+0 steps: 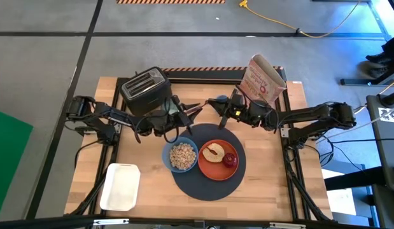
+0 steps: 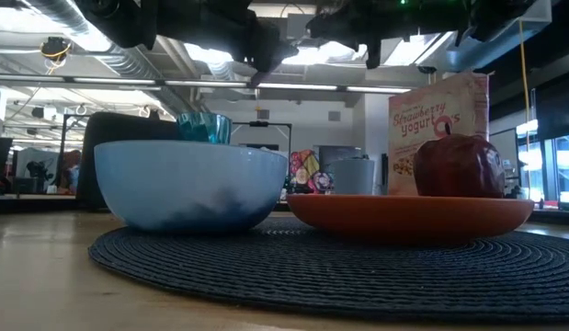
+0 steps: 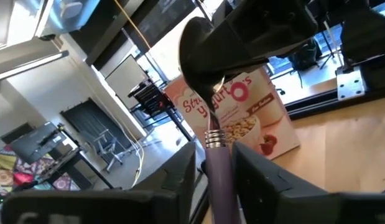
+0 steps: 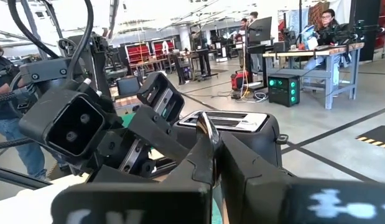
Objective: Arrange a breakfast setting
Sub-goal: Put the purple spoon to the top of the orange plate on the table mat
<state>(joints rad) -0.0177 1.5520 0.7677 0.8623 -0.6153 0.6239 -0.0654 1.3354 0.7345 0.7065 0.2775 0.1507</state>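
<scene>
Where the overhead camera looks down, the large dark blue-grey round mat (image 1: 207, 184) lies near the middle of the wooden table (image 1: 305, 159).
- Small blue bowl (image 1: 180, 156): on the mat's left part, filled with cereal, just beside the plate.
- Orange plate (image 1: 218, 159): on the mat, carrying a cut pale piece of food and a red apple (image 1: 230, 159).
- Black toaster (image 1: 144, 90): at the far left of the table. Cereal box (image 1: 265, 80): at the far right. White rectangular tray (image 1: 120, 186): near left corner, off the mat.
- Left gripper (image 1: 184, 118) and right gripper (image 1: 222, 118): close together above the mat's far edge.

Low view, level with the table:
- Bowl and plate sit side by side on the mat, with the apple on the plate.
- Translucent green tumbler (image 2: 204, 127): its rim shows behind the bowl.
- Both arms hang dark overhead.

Left wrist view:
- Metal spoon (image 3: 218, 177): its handle stands inside the left gripper, the upper end caught in the right gripper above. I cannot tell whether the left gripper has clamped it.
- The cereal box stands beyond.

Right wrist view:
- Right gripper pinched closed on the spoon, seen edge-on.
- The toaster is behind, and people are at desks across the room.
</scene>
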